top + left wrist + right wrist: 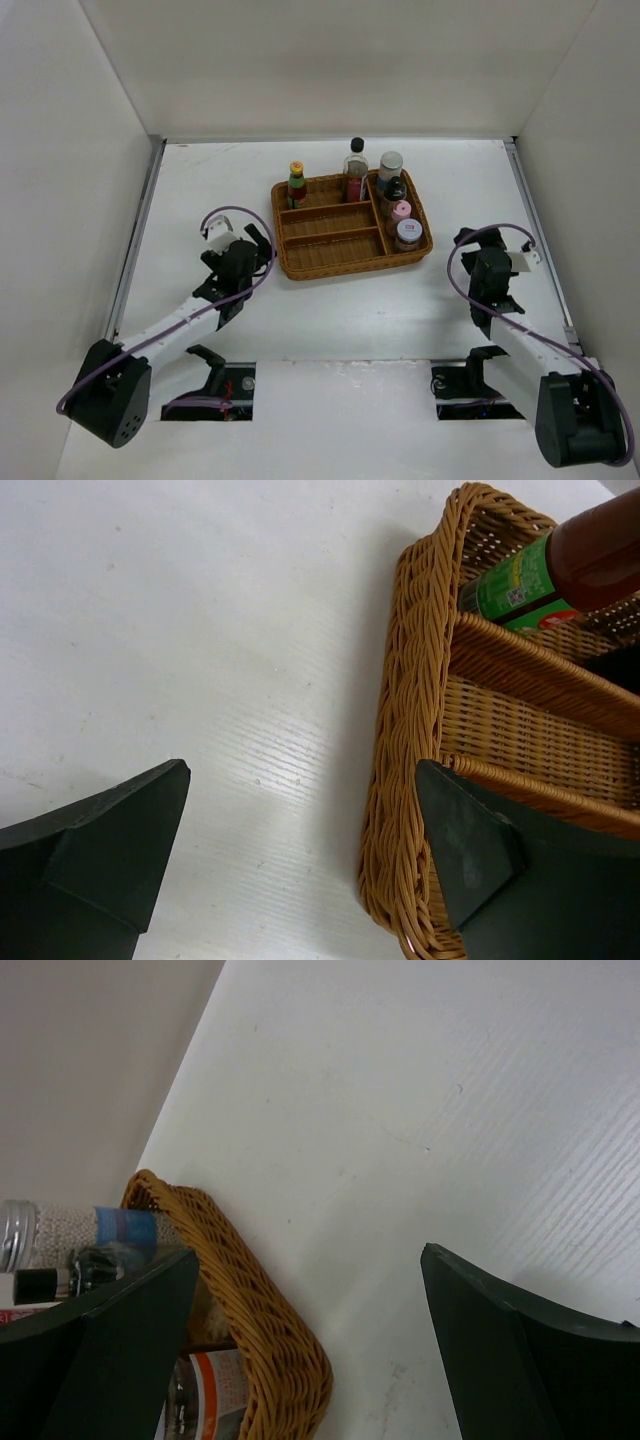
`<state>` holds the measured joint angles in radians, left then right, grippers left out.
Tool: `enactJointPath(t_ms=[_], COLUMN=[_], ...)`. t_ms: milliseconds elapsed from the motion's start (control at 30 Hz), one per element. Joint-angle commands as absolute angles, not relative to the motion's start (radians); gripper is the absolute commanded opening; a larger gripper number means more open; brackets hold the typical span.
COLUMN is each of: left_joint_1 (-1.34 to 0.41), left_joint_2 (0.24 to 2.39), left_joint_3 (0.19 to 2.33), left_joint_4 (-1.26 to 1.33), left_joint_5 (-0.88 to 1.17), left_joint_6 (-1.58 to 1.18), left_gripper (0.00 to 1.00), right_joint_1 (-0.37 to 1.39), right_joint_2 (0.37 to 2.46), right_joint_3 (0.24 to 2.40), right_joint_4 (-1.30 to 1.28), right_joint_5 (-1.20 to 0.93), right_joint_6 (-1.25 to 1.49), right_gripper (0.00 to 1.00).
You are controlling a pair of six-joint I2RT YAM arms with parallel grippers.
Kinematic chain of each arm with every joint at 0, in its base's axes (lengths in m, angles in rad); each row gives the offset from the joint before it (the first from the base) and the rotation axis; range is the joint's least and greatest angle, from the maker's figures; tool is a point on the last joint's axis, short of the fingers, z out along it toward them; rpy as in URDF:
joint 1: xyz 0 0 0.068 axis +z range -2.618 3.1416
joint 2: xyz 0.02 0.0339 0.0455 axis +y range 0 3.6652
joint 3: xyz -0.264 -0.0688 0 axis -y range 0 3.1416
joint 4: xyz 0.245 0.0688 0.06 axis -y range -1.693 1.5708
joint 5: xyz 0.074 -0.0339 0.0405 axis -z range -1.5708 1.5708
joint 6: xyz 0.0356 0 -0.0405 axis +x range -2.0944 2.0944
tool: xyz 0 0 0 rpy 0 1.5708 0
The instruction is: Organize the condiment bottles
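- Wicker tray [330, 271] sat on the table [350, 325] toward its far side, between the two arms and beyond them.
- We saw three long rows on its left and one column down its right.
- The sauce bottle [297, 186], yellow-capped, stood upright at the left end of the far row.
- The glass bottle [356, 172], black-capped, stood at the right end of what looked like that same row, though the divider there was hard for us to make out.
- In the right column we counted four in a line, far to near: the shaker [389, 168], the dark-capped jar [394, 192], the pink-capped jar [402, 212] and the grey-lidded jar [408, 235], each close beside the next.
- The two nearer rows held nothing that we could see.
- The left claw [302, 780] hung just beside the tray's left rim, its fingers spread wide with nothing between them but table and rim.
- The right claw [310, 1255] hung near the tray's right side, apart from it, likewise spread wide and gripping nothing.
- From the right wrist we caught the tray's corner, the shaker's blue band and a jar's orange-and-white label.
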<state>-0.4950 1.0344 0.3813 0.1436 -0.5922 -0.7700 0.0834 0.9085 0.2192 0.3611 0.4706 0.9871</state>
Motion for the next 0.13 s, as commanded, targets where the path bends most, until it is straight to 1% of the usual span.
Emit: enactJointPath(t_ms=[0, 100], left_joint_1=[-0.473, -0.473], left_joint_2=[1.015, 1.031], left_joint_3=[0.382, 0.396], left_joint_4=[0.178, 0.155], left_joint_5=[-0.592, -0.604], left_joint_6=[-0.77, -0.764], left_gripper=[1.0, 1.0], right_joint_1=[0.081, 0.081], right_joint_2=[0.9, 0.903], right_joint_3=[0.222, 0.224], right_joint_4=[0.434, 0.434], right_joint_5=[0.466, 0.465], right_joint_6=[1.0, 0.999], right_gripper=[1.0, 1.0])
